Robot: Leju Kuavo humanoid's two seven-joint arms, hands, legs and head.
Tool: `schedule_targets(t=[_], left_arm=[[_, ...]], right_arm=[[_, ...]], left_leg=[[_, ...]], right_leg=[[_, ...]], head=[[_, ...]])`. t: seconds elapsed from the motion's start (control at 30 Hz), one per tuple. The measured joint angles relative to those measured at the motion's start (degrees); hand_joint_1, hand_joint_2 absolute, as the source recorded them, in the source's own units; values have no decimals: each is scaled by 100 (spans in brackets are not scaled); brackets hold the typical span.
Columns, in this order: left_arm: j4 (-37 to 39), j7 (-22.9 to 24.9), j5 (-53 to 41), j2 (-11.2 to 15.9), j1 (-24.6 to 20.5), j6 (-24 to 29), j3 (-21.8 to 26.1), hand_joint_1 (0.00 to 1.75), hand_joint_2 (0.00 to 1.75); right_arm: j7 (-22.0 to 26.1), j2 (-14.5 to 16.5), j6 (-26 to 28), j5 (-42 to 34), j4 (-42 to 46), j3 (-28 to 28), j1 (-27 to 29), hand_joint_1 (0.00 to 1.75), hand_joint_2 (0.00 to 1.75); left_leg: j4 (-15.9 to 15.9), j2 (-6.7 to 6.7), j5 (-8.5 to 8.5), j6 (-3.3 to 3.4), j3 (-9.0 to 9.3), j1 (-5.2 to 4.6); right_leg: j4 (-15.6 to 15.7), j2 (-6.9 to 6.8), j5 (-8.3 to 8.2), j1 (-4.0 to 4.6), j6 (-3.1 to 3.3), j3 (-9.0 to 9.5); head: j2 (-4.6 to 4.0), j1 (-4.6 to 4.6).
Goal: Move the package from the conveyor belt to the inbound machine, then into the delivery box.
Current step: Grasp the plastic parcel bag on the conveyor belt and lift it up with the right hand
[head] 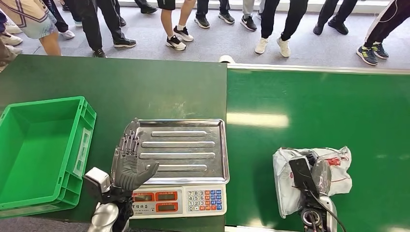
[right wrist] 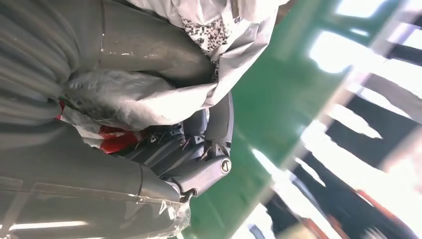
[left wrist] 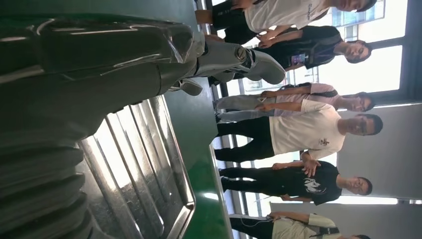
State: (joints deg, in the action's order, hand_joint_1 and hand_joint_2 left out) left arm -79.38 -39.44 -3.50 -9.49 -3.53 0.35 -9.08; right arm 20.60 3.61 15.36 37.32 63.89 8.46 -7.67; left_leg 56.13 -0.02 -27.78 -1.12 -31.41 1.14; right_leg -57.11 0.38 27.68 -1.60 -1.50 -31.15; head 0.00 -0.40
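A white plastic package (head: 329, 175) with red print is held up above the green conveyor belt (head: 319, 111) near its front edge. My right hand (head: 312, 171) is on top of it, thumb and fingers wrapped around the crumpled wrapping. Up close in the right wrist view, the package (right wrist: 149, 94) is bunched between the thumb and the dark fingers (right wrist: 199, 149). The inbound machine, a scale with a steel tray (head: 181, 150) and a keypad (head: 205, 199), stands left of the belt. My left hand (head: 128, 162) hovers over the tray's left edge, fingers spread, holding nothing. The green delivery box (head: 41, 145) stands at far left.
Several people stand on the grey floor beyond the dark green table (head: 145, 87). The steel tray (left wrist: 144, 164) runs beneath my left hand (left wrist: 99, 64) in the left wrist view. A metal rail (head: 319, 68) edges the belt's far side.
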Motion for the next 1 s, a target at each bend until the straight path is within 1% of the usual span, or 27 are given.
schedule_targets(t=[0.07,0.13,0.33,0.47,0.6,0.73,1.0], left_arm=[[-23,-42,88,-3,-2,114,17,0,175],[-73,-57,184,-8,-4,207,31,0,175],[-190,-62,331,-20,-7,263,51,0,175],[-371,-61,548,-44,-5,352,95,0,175],[-636,-62,607,-105,10,616,192,0,175],[-959,-62,530,-143,55,903,252,0,175],[-1200,-62,501,-160,78,937,265,0,175]], right_arm=[[396,31,151,-206,253,-11,82,175,175],[673,58,268,-323,485,-29,154,175,175],[955,114,408,-418,892,-80,270,175,175],[1283,122,691,-441,1156,-172,302,175,175],[1448,120,971,-498,1465,-291,299,175,175],[1546,111,1089,-498,1717,-434,255,175,175],[1607,72,1105,-374,1888,-763,32,175,175]], left_leg=[[0,0,0,0,0,0],[0,0,0,0,0,0],[0,0,0,0,1,0],[0,0,0,0,0,0],[0,0,0,0,-1,0],[-1,0,0,0,-1,0],[0,0,1,0,2,0]], right_leg=[[0,0,0,0,0,0],[0,0,0,0,0,0],[0,0,0,0,0,1],[0,0,0,0,0,0],[-1,0,0,0,0,0],[-1,0,0,0,0,0],[-1,-1,0,0,0,3]], head=[[0,-1],[0,-1],[0,-1],[0,-1],[0,-1],[0,0],[0,0]])
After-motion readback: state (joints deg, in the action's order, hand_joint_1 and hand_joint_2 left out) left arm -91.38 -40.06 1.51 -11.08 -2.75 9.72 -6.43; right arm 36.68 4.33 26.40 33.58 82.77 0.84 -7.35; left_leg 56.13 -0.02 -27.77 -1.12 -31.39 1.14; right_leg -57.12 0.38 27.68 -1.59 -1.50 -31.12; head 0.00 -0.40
